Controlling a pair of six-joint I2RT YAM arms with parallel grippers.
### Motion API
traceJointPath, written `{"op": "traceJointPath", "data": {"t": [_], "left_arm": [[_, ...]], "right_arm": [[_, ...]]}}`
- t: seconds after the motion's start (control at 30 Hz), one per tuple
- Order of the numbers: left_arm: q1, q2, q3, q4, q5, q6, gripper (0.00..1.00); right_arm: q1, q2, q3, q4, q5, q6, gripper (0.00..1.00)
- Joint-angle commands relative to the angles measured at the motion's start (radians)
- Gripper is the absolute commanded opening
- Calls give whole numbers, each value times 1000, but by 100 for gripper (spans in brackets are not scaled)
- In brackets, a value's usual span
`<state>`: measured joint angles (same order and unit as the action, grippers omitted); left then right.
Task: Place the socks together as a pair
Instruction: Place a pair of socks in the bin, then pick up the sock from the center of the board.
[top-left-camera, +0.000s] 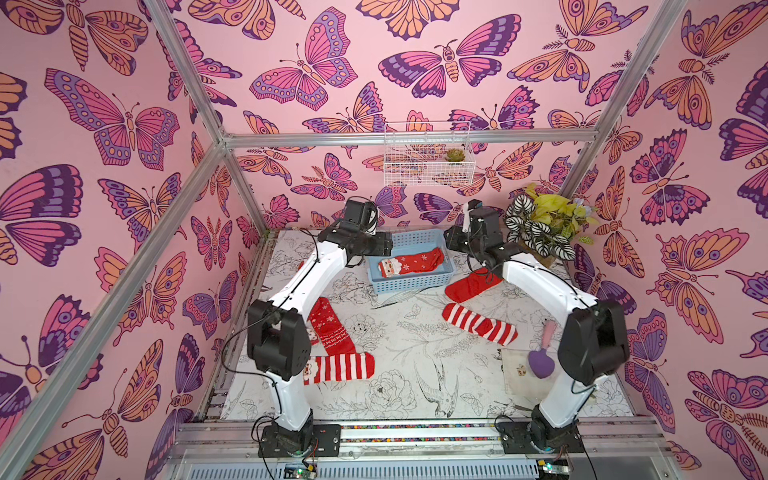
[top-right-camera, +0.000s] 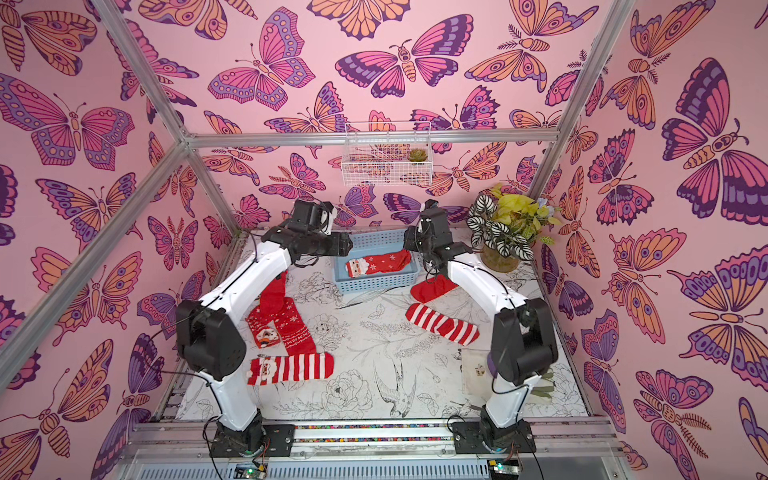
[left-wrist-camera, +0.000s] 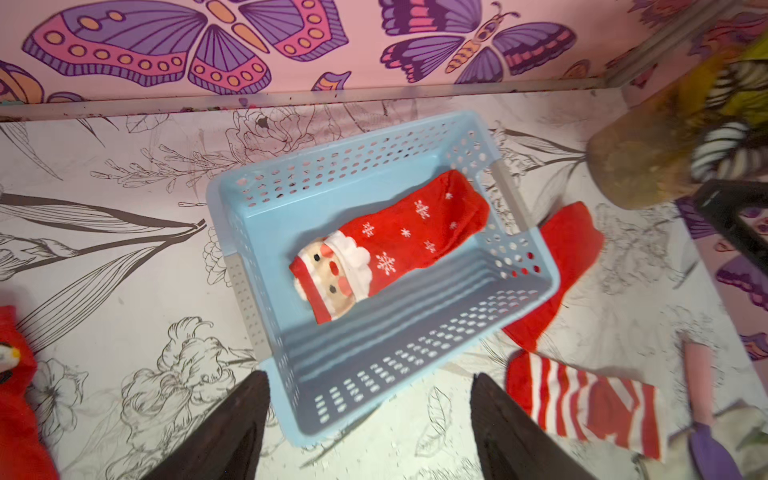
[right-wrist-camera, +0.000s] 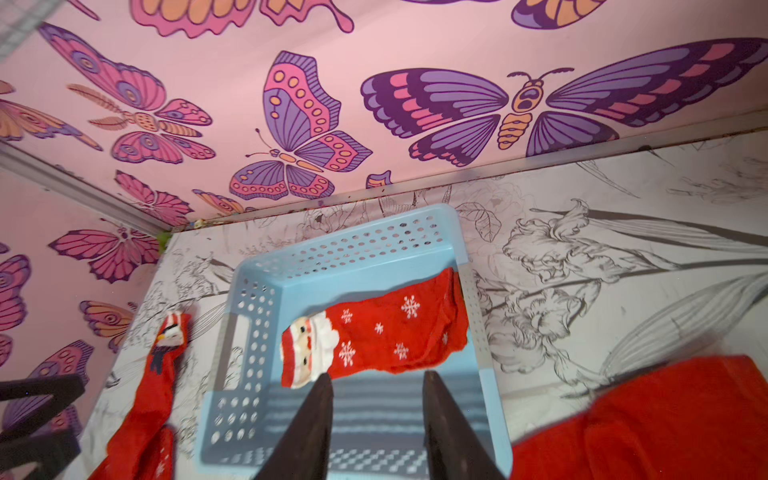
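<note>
Left gripper (left-wrist-camera: 369, 375) wide, right gripper (right-wrist-camera: 378, 375) narrower, both empty. Santa sock (left-wrist-camera: 390, 245) lies just ahead in basket (left-wrist-camera: 353, 162); best lift straight up.

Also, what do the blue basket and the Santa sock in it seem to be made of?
Blue basket: probably moulded plastic, smooth with a slight sheen; stiff walls with regular rows of holes. Santa sock: soft knitted or fleecy fabric, matte; it lies creased and limp, and the beard looks fluffy. The exact fibre cannot be told.
</note>
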<state>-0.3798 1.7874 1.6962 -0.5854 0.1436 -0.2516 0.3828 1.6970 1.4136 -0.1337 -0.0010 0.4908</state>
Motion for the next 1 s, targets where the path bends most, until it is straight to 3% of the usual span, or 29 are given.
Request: {"op": "traceJointPath", "data": {"t": [0.0,0.17,0.27,0.5,0.7,0.97], "left_arm": [[-20,-92,-130,-17,31,-50,77],[-48,-282,-359,-13,19,-98,71],[-90,-385,-491,-14,-56,-115,68],[-114,-600,-786,15,-43,-261,63],[-155,-724,-959,41,-36,-382,60],[-168,-866,-1120,39,-50,-562,60]], "right_arm": [[33,-100,-123,-25,1,30,39],[93,-291,-320,-39,-38,99,39],[166,-370,-428,-29,-36,134,40],[336,-462,-614,18,-16,239,41],[494,-438,-715,108,4,336,40],[701,-267,-721,290,34,475,40]]}}
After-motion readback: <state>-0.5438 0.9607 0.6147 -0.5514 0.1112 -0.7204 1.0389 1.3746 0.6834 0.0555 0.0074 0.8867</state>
